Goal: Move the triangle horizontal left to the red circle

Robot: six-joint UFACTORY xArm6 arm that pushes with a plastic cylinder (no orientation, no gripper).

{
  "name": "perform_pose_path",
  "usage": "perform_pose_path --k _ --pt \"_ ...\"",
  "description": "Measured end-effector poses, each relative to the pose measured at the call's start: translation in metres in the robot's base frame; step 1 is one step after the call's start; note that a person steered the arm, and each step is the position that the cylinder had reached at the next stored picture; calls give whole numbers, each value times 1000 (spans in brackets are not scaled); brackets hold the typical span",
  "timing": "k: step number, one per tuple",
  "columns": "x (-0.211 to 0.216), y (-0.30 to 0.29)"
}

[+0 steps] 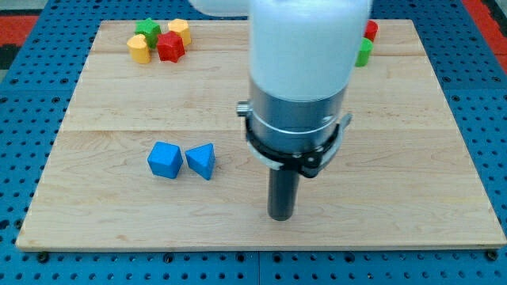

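Note:
A blue triangle block lies on the wooden board at the view's lower left, with a blue cube-like block just to its left. My tip rests on the board to the right of the triangle and a little lower, well apart from it. A red block shows at the view's top right, mostly hidden behind the arm; its shape cannot be made out. A green block sits just below it, also partly hidden.
At the view's top left is a cluster: a red star-like block, a green block, a yellow block and another yellow block. The wooden board lies on a blue perforated table.

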State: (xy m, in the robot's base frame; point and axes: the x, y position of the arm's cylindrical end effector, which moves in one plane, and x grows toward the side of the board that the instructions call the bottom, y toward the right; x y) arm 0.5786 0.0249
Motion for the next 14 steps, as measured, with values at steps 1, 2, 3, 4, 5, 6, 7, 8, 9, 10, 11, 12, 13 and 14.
perform_pose_path --k 1,2,3,4,5,6,7,8,9,10,11,12,13,14 --pt "20 -77" --pt "19 -113" --pt "19 -113" --pt "1 -123" --pt "-41 -101" --pt "-83 -48" --pt "-97 -42" --pt "-51 -56" --pt "-92 -91" --pt "-147 -56" --pt "-161 11" --pt "-194 42" --pt "-267 44" --pt "-277 81"
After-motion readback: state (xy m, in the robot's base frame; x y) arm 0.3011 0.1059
